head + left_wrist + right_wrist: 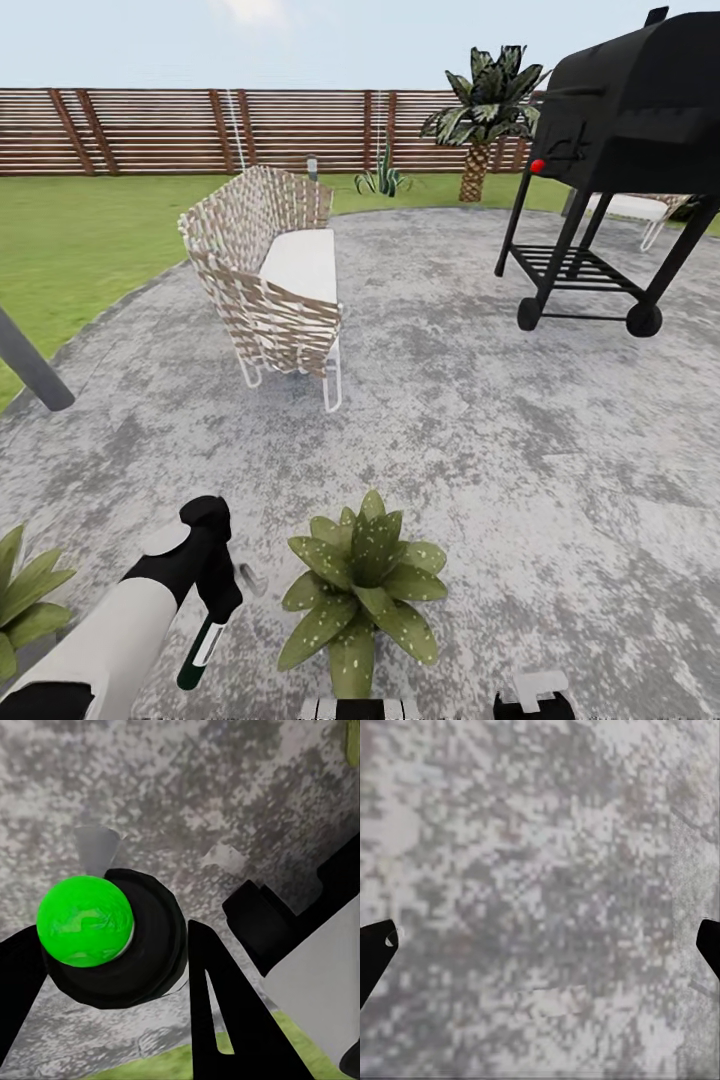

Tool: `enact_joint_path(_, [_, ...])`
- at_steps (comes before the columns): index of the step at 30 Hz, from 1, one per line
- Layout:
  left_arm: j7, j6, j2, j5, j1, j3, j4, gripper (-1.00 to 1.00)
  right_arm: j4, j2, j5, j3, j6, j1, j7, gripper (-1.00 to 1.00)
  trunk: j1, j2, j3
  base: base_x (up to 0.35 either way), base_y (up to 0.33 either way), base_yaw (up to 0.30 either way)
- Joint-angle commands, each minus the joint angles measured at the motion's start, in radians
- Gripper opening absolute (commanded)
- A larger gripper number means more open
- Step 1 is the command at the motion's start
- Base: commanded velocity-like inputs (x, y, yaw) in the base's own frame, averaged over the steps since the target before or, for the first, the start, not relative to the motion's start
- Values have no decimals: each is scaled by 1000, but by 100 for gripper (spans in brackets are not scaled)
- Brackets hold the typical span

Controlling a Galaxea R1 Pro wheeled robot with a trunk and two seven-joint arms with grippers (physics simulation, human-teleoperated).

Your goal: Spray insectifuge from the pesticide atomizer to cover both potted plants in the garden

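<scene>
The left arm reaches forward and down from the lower left of the head view, white forearm ending in a black wrist, and its gripper [212, 600] is clamped around the pesticide atomizer [200, 650] — a slim dark bottle with a white label, hanging tilted well above the paving with its whitish trigger head [250, 578] poking out toward the nearer potted plant [358, 592]. That plant, a low rosette of broad spotted leaves, sits just beside the bottle; a second potted plant [25, 600] shows at the left edge, on the other side of the arm.

The left wrist view gives what the head view cannot: looking along the black fingers [225, 1012], the bottle's round dark body [131, 949] is seen end-on between them, with a bright green disc [85, 920] on its near face and the pale trigger piece [96, 847] beyond it.

In the right wrist view the right gripper [540, 949] stands wide open, its two dark fingertips at opposite edges of the frame with bare mottled paving between them.

The patio [480, 440] is round, blotchy grey stone, ringed by green lawn [80, 230] and backed by a brown slatted fence [200, 130]. On it stand a woven bench [270, 270] with a white cushion and a black wheeled grill [620, 130]; a palm [485, 110] rises near the fence.
</scene>
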Motion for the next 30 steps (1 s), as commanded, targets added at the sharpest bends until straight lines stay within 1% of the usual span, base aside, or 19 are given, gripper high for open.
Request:
enact_joint_path(1, [-8, 11, 1, -2, 0, -3, -3, -100, 2, 0, 10, -8, -4, -1, -3, 100, 0, 0, -1, 0, 0, 0])
enact_joint_path(4, [-8, 14, 4, 5, 0, 6, -4, -100, 2, -1, 11, -8, -4, -1, -3, 100, 0, 0, -1, 0, 0, 0])
enact_joint_path(10, [-8, 13, 4, 6, 0, 6, -4, -100, 1, -2, 10, -8, -3, -1, -3, 100, 0, 0, -1, -3, 0, 0])
enact_joint_path(15, [-8, 13, 3, 6, 0, 8, -4, -100, 2, -1, 10, -8, -2, -1, -3, 100, 0, 0, -1, -233, -23, 0])
enact_joint_path(24, [-8, 14, 1, 6, 0, 10, -3, -100, 3, -1, 10, -8, -2, -1, -3, 100, 0, 0, -1, -281, -184, 0])
enact_joint_path(30, [-8, 15, 7, 5, 0, 7, -3, -100, 3, -1, 10, -8, -2, -1, -3, 100, 0, 0, -1, -152, -244, 0])
